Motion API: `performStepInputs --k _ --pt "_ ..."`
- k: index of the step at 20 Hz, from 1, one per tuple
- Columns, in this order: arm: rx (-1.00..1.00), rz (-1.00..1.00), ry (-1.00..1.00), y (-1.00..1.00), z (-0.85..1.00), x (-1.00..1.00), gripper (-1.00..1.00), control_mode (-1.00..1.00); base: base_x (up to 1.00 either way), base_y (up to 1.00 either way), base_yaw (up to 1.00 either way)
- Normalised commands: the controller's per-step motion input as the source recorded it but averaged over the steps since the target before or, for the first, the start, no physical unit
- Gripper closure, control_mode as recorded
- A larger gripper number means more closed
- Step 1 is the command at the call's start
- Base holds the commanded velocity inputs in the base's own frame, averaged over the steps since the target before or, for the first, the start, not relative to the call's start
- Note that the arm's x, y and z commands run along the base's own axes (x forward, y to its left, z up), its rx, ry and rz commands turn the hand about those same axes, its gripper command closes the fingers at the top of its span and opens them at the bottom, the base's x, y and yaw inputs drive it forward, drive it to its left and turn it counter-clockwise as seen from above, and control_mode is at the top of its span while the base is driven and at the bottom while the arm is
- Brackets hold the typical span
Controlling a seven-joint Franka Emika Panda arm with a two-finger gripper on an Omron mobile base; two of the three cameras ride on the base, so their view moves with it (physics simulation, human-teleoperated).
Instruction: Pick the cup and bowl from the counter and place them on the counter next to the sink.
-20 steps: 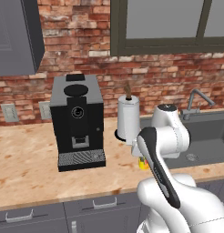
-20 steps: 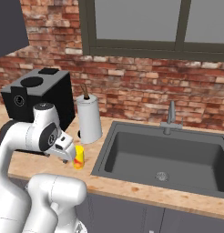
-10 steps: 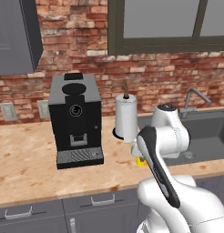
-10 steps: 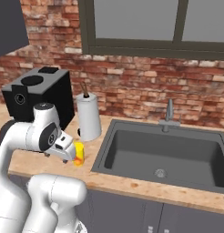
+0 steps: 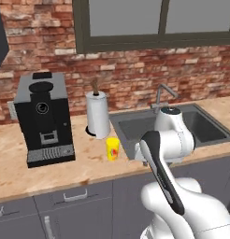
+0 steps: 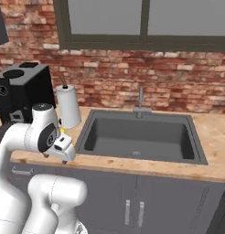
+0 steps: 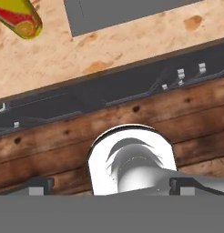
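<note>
My end effector [image 7: 112,184] hangs with its fingers spread wide, clamped on nothing, just out past the front edge of the light tan wood-grain tabletop [image 5: 51,170], over the grey cabinet fronts. The small bright yellow cup [image 5: 112,149] stands upright on the tabletop, near the front edge, just left of the dark grey recessed sink [image 6: 137,137] and in front of the white paper-towel roll [image 5: 97,114]. Bare tabletop lies between the cup and the black coffee machine [image 5: 44,119]. In the hand view the cup is cut off at the top-left corner. In the right base view my own arm covers nearly all of it.
</note>
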Motion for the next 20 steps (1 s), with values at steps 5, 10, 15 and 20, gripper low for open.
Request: performStepInputs --k 5,10,15,20 --pt "0.0 0.0 0.0 0.0 0.0 0.0 -1.0 1.0 0.0 -0.84 -0.57" --pt "0.0 0.0 0.0 0.0 0.0 0.0 -1.0 1.0 0.17 -0.71 -0.7" --pt "0.0 0.0 0.0 0.0 0.0 0.0 -1.0 1.0 0.23 -0.57 -0.75" --pt "0.0 0.0 0.0 0.0 0.0 0.0 -1.0 1.0 0.23 -0.49 -0.76"
